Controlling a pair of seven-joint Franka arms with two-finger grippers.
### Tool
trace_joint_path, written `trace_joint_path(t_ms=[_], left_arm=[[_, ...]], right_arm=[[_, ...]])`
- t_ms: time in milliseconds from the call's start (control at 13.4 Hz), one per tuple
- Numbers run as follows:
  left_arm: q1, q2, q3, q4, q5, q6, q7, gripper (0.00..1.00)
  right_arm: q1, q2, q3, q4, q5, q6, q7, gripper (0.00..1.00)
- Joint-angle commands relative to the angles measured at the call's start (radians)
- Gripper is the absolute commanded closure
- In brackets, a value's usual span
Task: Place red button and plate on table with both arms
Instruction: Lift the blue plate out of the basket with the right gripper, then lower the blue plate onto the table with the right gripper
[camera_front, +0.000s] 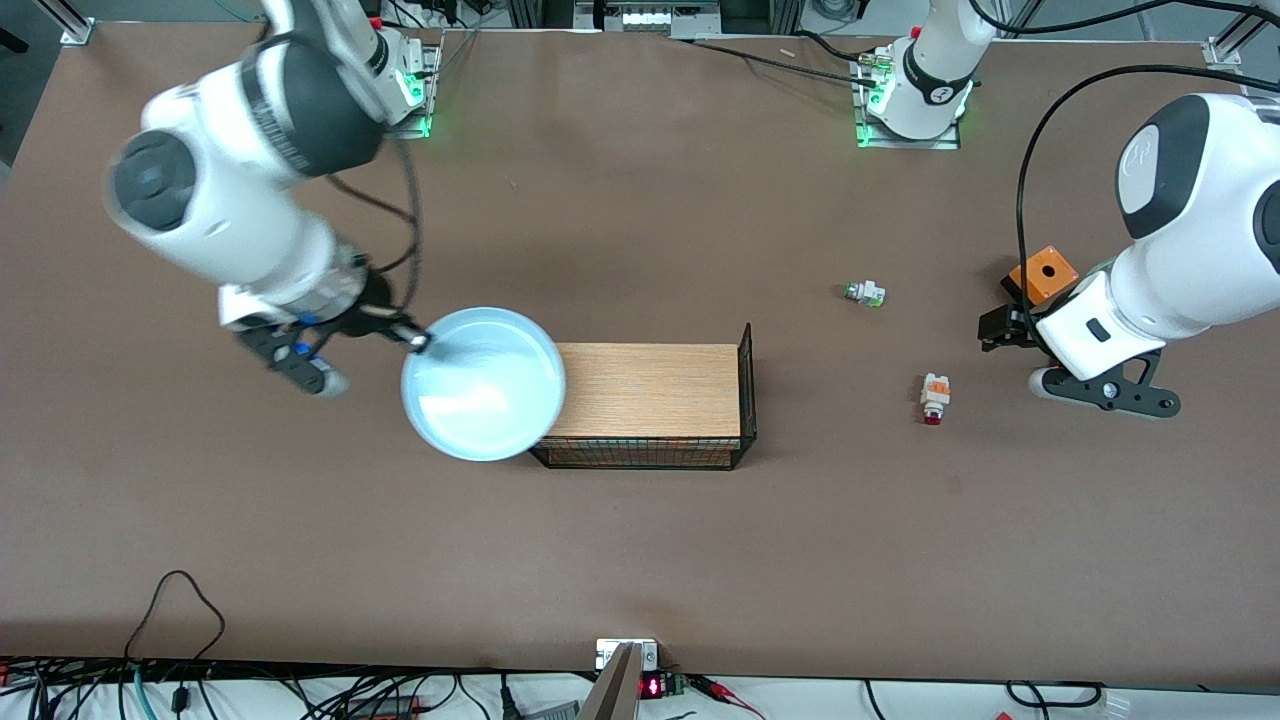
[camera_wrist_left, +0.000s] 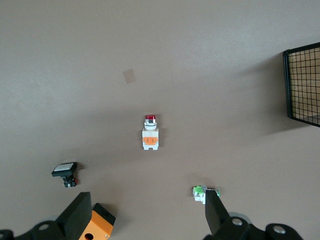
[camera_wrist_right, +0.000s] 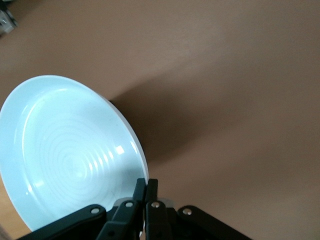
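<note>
The light blue plate is held in the air over the brown table, its edge over the end of the wooden board. My right gripper is shut on the plate's rim, as the right wrist view shows for the gripper and plate. The red button lies on the table toward the left arm's end. My left gripper hovers open and empty over the table beside it. In the left wrist view the button lies apart from the gripper.
A wooden board in a black wire frame stands mid-table; its wire end shows in the left wrist view. A green-tipped white piece, an orange box and a black white-capped piece lie near the left gripper.
</note>
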Motion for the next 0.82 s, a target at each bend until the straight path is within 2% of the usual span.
trace_joint_path(t_ms=[0, 224, 373, 522, 596, 671, 745], left_arm=[[0.008, 0.012, -0.003, 0.033, -0.022, -0.035, -0.020, 0.00], [0.011, 0.010, -0.003, 0.034, -0.022, -0.038, -0.029, 0.00], [0.011, -0.016, -0.007, 0.037, -0.022, -0.076, -0.032, 0.00], [0.012, -0.042, -0.003, 0.047, -0.017, -0.150, -0.021, 0.00], [0.012, -0.071, -0.001, 0.025, -0.016, -0.153, -0.027, 0.00], [0.012, -0.118, -0.003, -0.039, -0.016, -0.144, -0.032, 0.00], [0.012, -0.194, -0.006, -0.141, -0.016, -0.097, -0.034, 0.00]], right_arm=[[-0.126, -0.005, 0.016, 0.016, 0.007, -0.084, -0.264, 1.00], [-0.246, -0.003, 0.016, -0.046, -0.005, -0.129, -0.515, 1.00], [-0.303, 0.000, 0.017, -0.127, -0.054, -0.089, -0.633, 1.00], [-0.317, -0.005, 0.017, -0.211, -0.086, -0.020, -0.695, 1.00], [-0.327, -0.005, 0.017, -0.260, -0.097, 0.020, -0.731, 1.00], [-0.341, -0.005, 0.017, -0.320, -0.099, 0.072, -0.771, 1.00], [-0.359, -0.006, 0.017, -0.389, -0.100, 0.144, -0.808, 1.00]])
